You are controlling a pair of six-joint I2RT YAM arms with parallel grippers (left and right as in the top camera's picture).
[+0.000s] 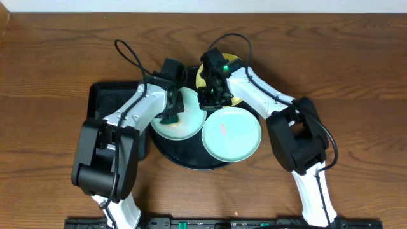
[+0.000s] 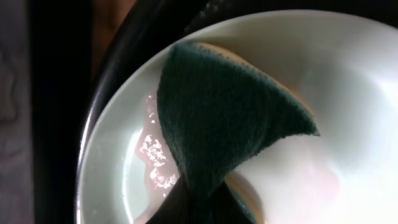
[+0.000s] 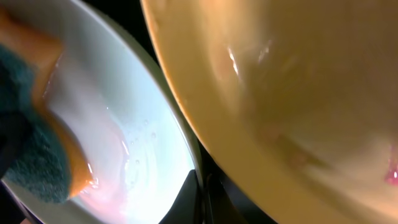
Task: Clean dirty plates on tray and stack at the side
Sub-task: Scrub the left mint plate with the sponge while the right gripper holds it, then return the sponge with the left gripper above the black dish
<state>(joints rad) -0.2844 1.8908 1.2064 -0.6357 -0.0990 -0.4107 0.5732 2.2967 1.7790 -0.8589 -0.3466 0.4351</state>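
The round black tray [image 1: 184, 159] holds three plates. My left gripper [image 1: 170, 116] is shut on a green and yellow sponge [image 2: 230, 118] pressed onto the left mint plate [image 1: 184, 127], which has a pink wet smear [image 2: 155, 155]. My right gripper [image 1: 210, 98] is shut on that plate's right rim [image 3: 186, 149], next to the yellow plate [image 3: 280, 93]. The yellow plate [image 1: 233, 64] lies at the back of the tray, mostly under the right arm. The second mint plate [image 1: 232, 133], with a red smear, lies at the front right of the tray.
A smaller rectangular black tray [image 1: 105, 102] lies just left of the round tray, partly under my left arm. Both arms cross over the back half of the round tray. Bare wooden table [image 1: 356, 76] surrounds the trays.
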